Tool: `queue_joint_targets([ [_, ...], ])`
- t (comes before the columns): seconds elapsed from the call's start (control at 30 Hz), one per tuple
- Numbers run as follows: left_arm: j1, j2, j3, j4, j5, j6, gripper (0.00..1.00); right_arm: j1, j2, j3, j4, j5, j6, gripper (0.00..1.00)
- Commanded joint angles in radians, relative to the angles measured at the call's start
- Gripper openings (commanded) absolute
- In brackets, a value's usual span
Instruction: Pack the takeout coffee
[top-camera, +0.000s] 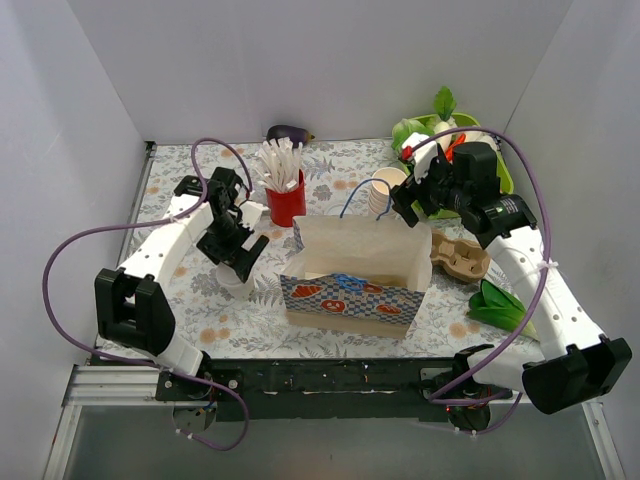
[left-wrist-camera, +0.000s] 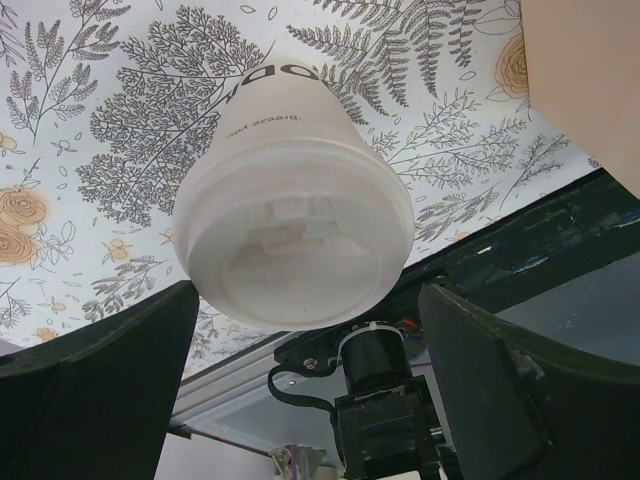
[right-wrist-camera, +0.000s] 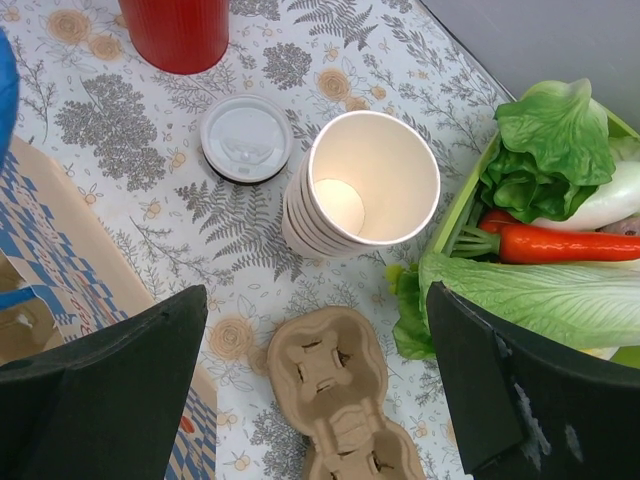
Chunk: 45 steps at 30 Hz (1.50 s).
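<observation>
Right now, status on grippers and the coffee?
Both open. Left gripper poised over takeout coffee, upright, not gripped. Right gripper above cup stack. Nothing seen between coffee and open bag.

The desk (top-camera: 190, 300) carries a fern-and-flower print cover. Standing on it:

- front left, the lidded takeout coffee (top-camera: 237, 283)
- centre, a blue-checked paper bag (top-camera: 355, 275)
- behind it, a red cup of sticks (top-camera: 286, 203), a loose lid (right-wrist-camera: 246, 137) and a stack of lidless cups (right-wrist-camera: 360, 195)
- right, a cardboard carrier (top-camera: 462, 258) and a green vegetable tray (right-wrist-camera: 468, 195)
- rear, an aubergine (top-camera: 288, 133)
</observation>
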<state>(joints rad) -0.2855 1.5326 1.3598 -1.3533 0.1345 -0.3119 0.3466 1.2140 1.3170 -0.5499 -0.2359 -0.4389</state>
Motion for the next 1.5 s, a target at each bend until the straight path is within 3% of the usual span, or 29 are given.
queue_joint_targets([
  [0.0,-0.004,0.014,0.047,-0.027,0.004,-0.006,0.92,-0.006,-0.039,-0.009,0.028,-0.002,0.011,0.98],
  [1.27,-0.083,0.034,-0.013,0.019,-0.113,-0.001,0.81,-0.011,-0.024,-0.029,0.041,0.001,0.002,0.98],
  [1.47,-0.087,0.029,-0.013,0.019,-0.116,-0.010,0.69,-0.012,-0.022,-0.022,0.036,0.003,0.002,0.98],
])
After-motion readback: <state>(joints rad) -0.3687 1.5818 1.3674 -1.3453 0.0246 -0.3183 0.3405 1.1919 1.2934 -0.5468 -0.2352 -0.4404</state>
